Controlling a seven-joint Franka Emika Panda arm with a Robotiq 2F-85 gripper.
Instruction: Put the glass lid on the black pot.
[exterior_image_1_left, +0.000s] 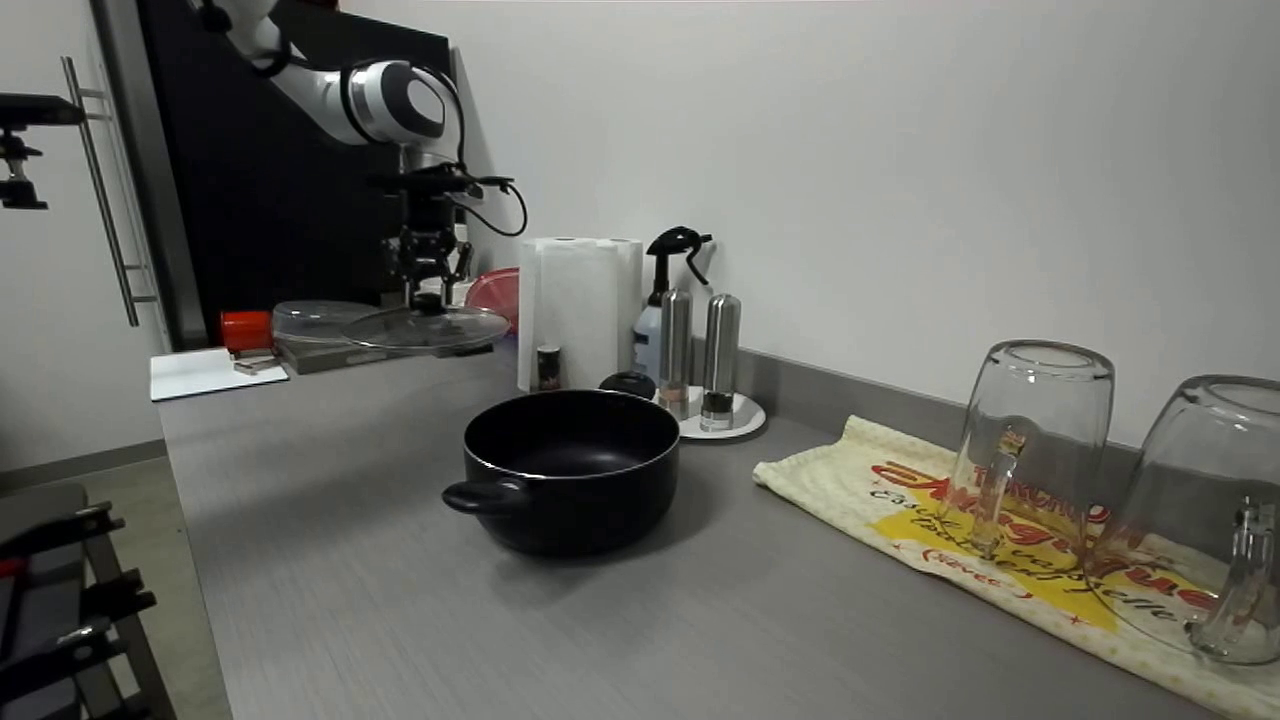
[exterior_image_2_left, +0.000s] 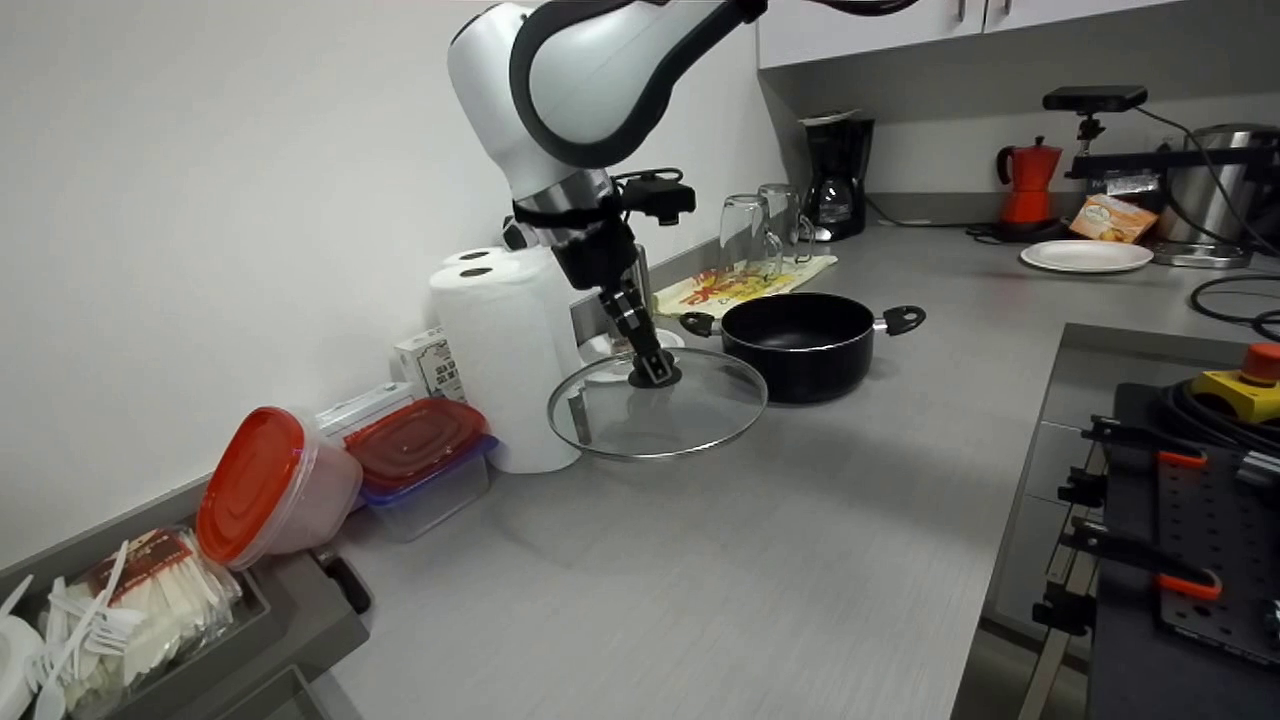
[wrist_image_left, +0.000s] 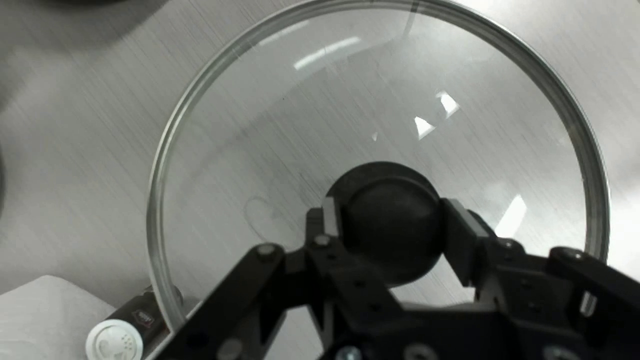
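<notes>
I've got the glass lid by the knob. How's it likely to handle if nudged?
The glass lid is probably rigid but breakable, being clear glass within a metal rim. It could swivel or tilt, since the claw pinches only its round central knob.

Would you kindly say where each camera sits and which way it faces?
An exterior view: near the glass mugs, facing the black pot; arm and gripper show.
An exterior view: near the white cutlery, facing the glass lid; arm and gripper show.
Wrist view: on the arm, facing down through the lid; gripper fingers show.
Both exterior views, roughly at right angles, share pot, lid and paper towels.
</notes>
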